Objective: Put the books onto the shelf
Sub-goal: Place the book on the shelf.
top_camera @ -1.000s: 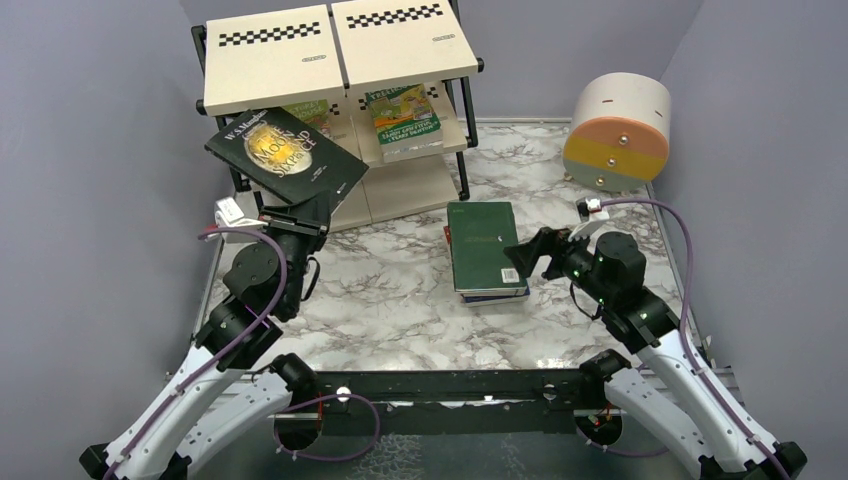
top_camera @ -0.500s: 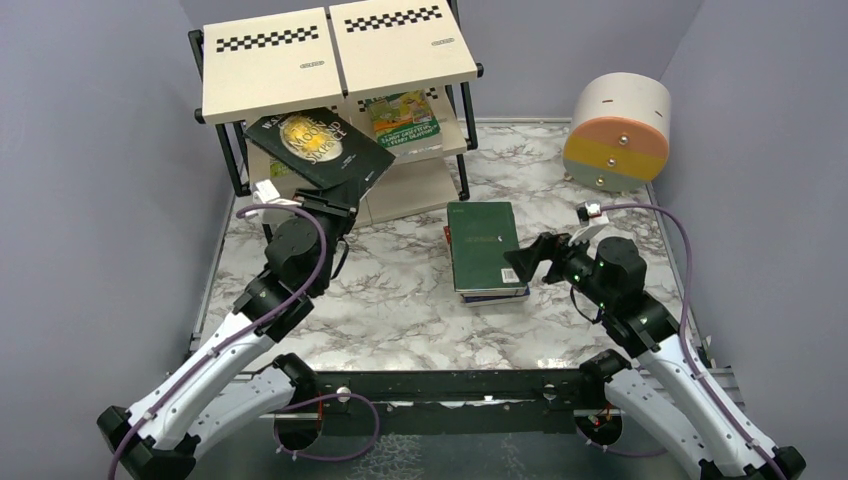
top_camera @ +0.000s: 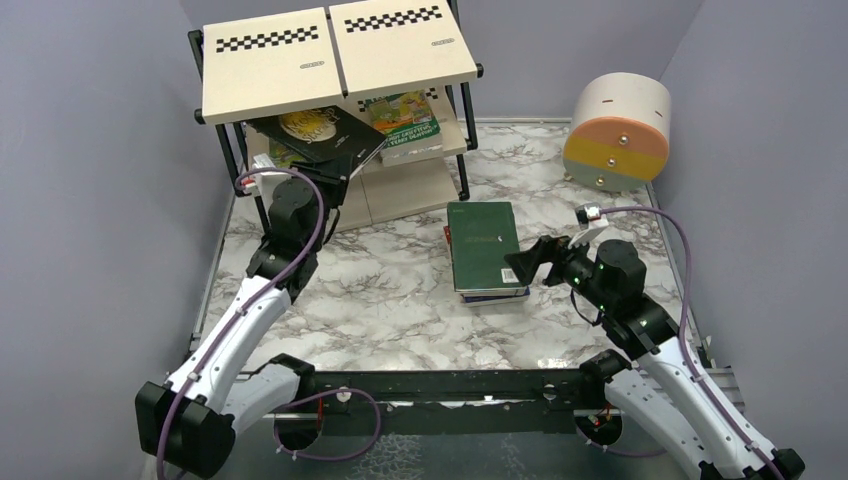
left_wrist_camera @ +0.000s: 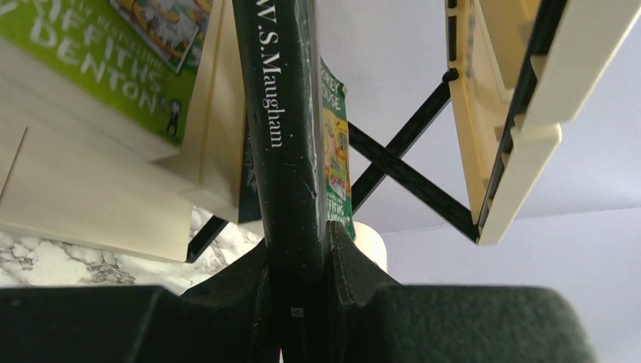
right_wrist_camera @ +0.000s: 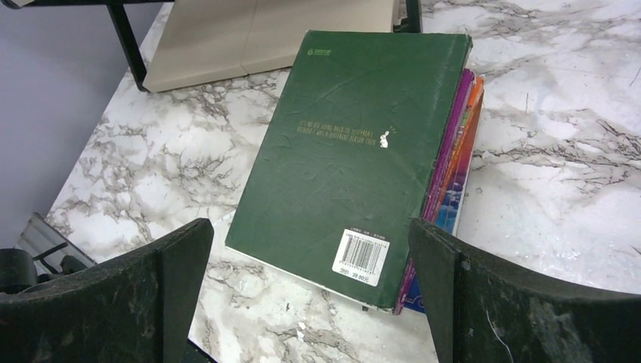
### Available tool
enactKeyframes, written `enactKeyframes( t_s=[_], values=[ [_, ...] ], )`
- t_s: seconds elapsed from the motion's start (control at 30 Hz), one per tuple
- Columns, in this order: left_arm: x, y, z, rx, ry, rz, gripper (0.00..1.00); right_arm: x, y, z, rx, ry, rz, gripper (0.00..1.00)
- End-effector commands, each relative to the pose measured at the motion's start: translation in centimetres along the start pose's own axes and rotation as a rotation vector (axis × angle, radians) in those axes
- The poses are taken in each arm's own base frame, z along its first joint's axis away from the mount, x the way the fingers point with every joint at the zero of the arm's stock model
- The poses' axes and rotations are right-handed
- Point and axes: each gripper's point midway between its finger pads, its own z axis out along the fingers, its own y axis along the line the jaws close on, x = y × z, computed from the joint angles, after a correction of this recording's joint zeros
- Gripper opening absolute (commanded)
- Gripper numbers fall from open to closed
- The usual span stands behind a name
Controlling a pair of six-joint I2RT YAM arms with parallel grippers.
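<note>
Books: task partly done, by judgement. Shelf (top_camera: 270, 75) at 11 o'clock of bench (top_camera: 400, 300); bright green paperback (top_camera: 405, 120) lies on middle tier. Black Maugham book (top_camera: 318, 135) tilted, partway under top board, not yet lying flat; left pincer (left_wrist_camera: 298, 246) clamped on its near edge. Stack near bench centre: dark green book (top_camera: 485, 245) on top; purple, orange, blue edges beneath, count unclear. Right pincer (right_wrist_camera: 310, 242) wide apart, empty, at stack's 4 o'clock. Remaining: release black book, shelve whole stack.
</note>
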Motion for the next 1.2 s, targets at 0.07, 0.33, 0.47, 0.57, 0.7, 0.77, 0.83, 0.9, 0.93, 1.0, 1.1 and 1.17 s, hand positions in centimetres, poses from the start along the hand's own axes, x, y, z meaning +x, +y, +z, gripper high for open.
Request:
enactKeyframes(
  t_s=[0.07, 0.33, 0.47, 0.57, 0.7, 0.77, 0.83, 0.9, 0.93, 1.0, 1.1, 1.17],
  values=[
    [-3.9, -9.3, 0.3, 0.294, 0.048, -0.087, 0.00, -0.1, 0.3, 0.5, -0.021, -0.010, -0.020, 0.99],
    [-5.4, -9.5, 1.9, 0.354, 0.194, -0.063, 0.00, -0.4, 0.5, 1.7, -0.033, 0.004, -0.017, 0.99],
    [-5.9, -9.3, 2.8, 0.386, 0.301, -0.034, 0.00, -0.4, 0.8, 2.4, -0.047, 0.015, -0.018, 0.99],
    [-5.8, -9.0, 3.0, 0.411, 0.389, -0.015, 0.00, -0.3, 0.9, 3.0, -0.055, 0.028, -0.009, 0.99],
    [-5.8, -8.8, 3.0, 0.434, 0.456, 0.012, 0.00, -0.6, 1.1, 3.6, -0.058, 0.037, -0.001, 0.98],
    [-6.0, -8.5, 3.0, 0.439, 0.479, 0.020, 0.00, -0.9, 1.3, 3.8, -0.061, 0.034, -0.004, 0.98],
    [-6.4, -8.1, 2.8, 0.441, 0.493, 0.027, 0.00, -1.2, 1.3, 4.0, -0.060, 0.033, -0.011, 0.98],
    [-6.9, -7.6, 2.5, 0.439, 0.500, 0.031, 0.00, -1.4, 1.4, 4.2, -0.059, 0.040, -0.018, 0.98],
    [-7.3, -7.2, 2.4, 0.436, 0.499, 0.032, 0.00, -1.4, 1.4, 4.3, -0.060, 0.043, -0.020, 0.98],
    [-8.0, -6.7, 2.0, 0.434, 0.496, 0.036, 0.00, -1.4, 1.5, 4.4, -0.063, 0.049, -0.022, 0.98],
    [-8.7, -5.6, 1.2, 0.422, 0.497, 0.029, 0.00, -1.3, 1.6, 4.6, -0.072, 0.057, -0.023, 0.98],
    [-9.2, -4.8, 0.7, 0.412, 0.501, 0.027, 0.00, -1.2, 1.6, 4.7, -0.075, 0.063, -0.022, 0.98]
  ],
)
